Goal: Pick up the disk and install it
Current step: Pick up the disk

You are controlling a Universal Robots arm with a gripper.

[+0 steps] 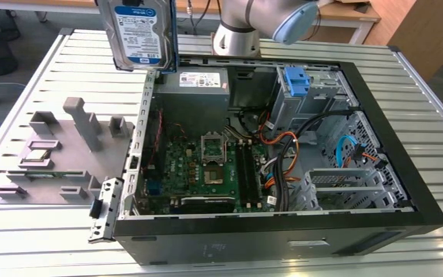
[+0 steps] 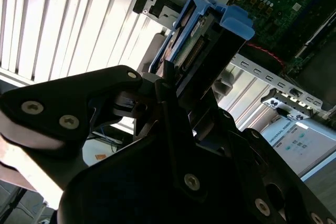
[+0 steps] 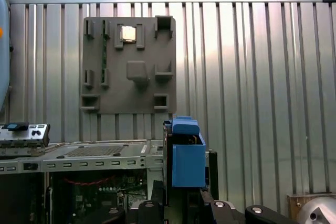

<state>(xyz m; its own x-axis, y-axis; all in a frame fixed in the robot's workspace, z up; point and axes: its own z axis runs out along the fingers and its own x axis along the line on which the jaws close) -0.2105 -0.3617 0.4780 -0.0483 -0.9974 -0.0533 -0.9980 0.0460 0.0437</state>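
**Disk in my grip, hanging over the case's corner**

My fingers (image 2: 164, 80) are closed on the disk (image 2: 202, 40). I clamp it by one end, so that it stands on edge with its blue rail end in my fingers.

In the exterior view the disk (image 1: 139, 33) hangs upright in the air with its blue-and-white label facing the camera. Its lower edge is just above the open computer case (image 1: 283, 234), at about eleven o'clock from the motherboard (image 1: 206, 167). The grey power-supply box (image 1: 198, 81) lies inside the case, just beside the disk at its four o'clock. The light-blue bracket (image 1: 297, 79) sits in the case at about one o'clock from the motherboard, well apart from what I carry.

The grey parts tray (image 1: 67, 153) lies on the slatted metal table (image 1: 44, 75) at nine o'clock from the case.

In the first wrist view my gripper (image 3: 184, 196) holds the disk (image 3: 188, 157) over the case's rim, with the tray (image 3: 128, 66) beyond it.
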